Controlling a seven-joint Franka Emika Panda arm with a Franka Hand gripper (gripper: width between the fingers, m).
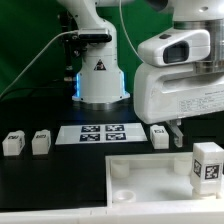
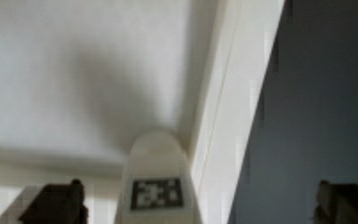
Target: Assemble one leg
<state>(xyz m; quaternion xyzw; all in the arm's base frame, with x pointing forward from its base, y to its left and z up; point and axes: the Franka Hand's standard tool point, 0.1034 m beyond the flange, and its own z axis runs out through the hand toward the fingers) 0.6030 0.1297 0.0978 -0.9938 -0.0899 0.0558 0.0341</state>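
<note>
The leg (image 1: 207,165) stands upright on the near corner of the white panel (image 1: 150,185), at the exterior view's right, its tag facing the camera. The gripper (image 2: 202,205) hangs over that corner with its jaws spread wide, holding nothing. In the wrist view the leg sits between the dark fingers (image 2: 55,203), clear of both. Farther back on the black table (image 1: 60,185), the marker board (image 1: 98,134) lies between the first spare block (image 1: 13,143) and second spare block (image 1: 41,142) on the left and the third spare block (image 1: 158,135) on the right.

The leg (image 1: 207,165) at four o'clock shows smooth matt white plastic, the panel (image 1: 160,186) at five o'clock likewise, the table (image 1: 55,185) matt black.
</note>
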